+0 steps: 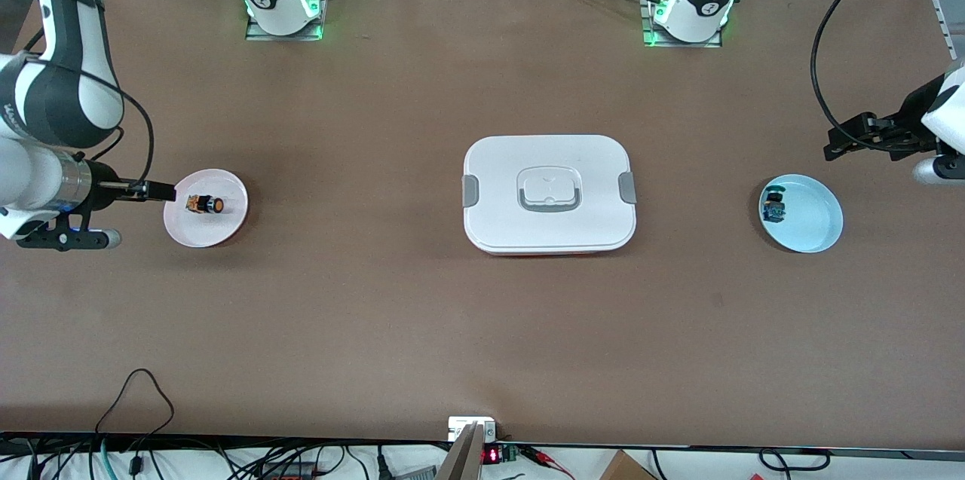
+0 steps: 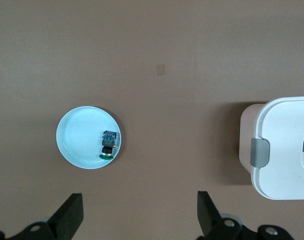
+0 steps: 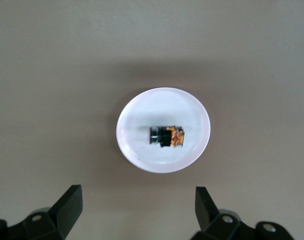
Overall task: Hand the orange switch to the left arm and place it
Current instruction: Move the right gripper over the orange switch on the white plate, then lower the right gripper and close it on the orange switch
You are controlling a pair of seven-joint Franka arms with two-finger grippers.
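The orange switch point(image 1: 206, 204) lies on its side on a small white round plate point(image 1: 220, 228) toward the right arm's end of the table. It also shows in the right wrist view point(image 3: 167, 136) on that plate point(image 3: 162, 102). My right gripper point(image 1: 167, 192) hangs open and empty above the table beside this plate, its fingertips wide apart point(image 3: 137, 190). The white box point(image 1: 549, 194) stands shut in the middle of the table. My left gripper point(image 1: 835, 142) is open and empty point(image 2: 139, 197), up in the air at the left arm's end.
A light blue round plate point(image 1: 810, 235) at the left arm's end holds a small blue-and-green switch point(image 1: 773, 207). Both show in the left wrist view, plate point(image 2: 74, 137) and switch point(image 2: 108, 144), with the box's edge point(image 2: 287, 150) off to one side.
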